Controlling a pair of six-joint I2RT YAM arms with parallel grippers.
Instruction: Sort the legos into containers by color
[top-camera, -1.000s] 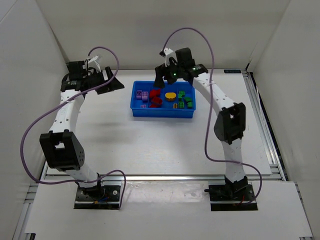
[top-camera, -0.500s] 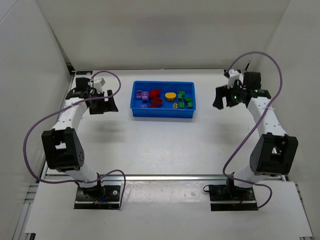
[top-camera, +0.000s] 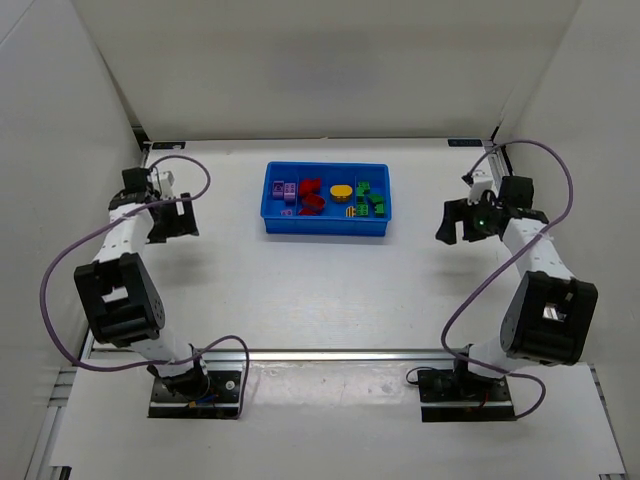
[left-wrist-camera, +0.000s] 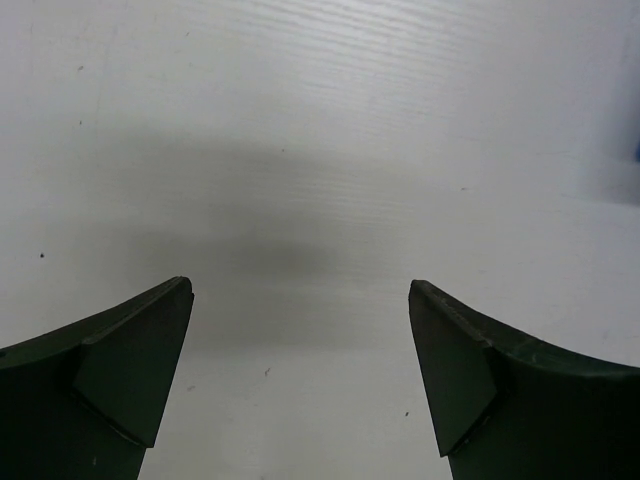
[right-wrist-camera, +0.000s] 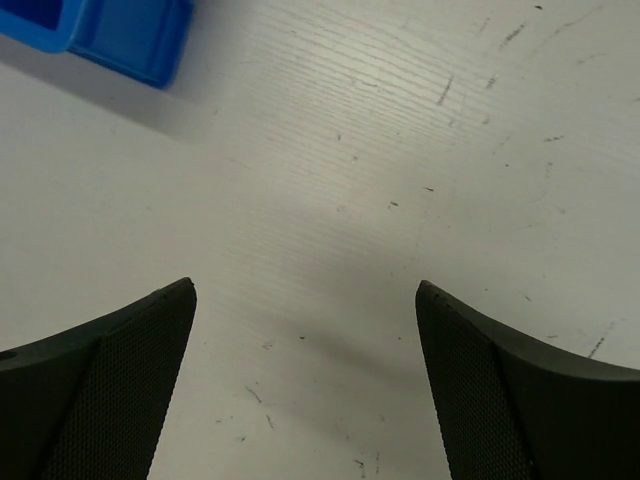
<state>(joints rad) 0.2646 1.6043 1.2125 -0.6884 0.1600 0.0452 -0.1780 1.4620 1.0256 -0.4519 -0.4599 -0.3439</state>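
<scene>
The blue tray sits at the back middle of the table, its compartments side by side. From left to right they hold purple legos, red legos, a yellow oval lego and green legos. My left gripper hangs open over bare table far left of the tray, nothing between its fingers. My right gripper is open over bare table right of the tray. A corner of the tray shows at the upper left of the right wrist view.
White walls close in the table on the left, back and right. A metal rail runs along the right edge. Purple cables loop beside each arm.
The right arm swung from above the tray out to the right side. The left arm drew back leftward and toward the near side. Both grippers widened.
</scene>
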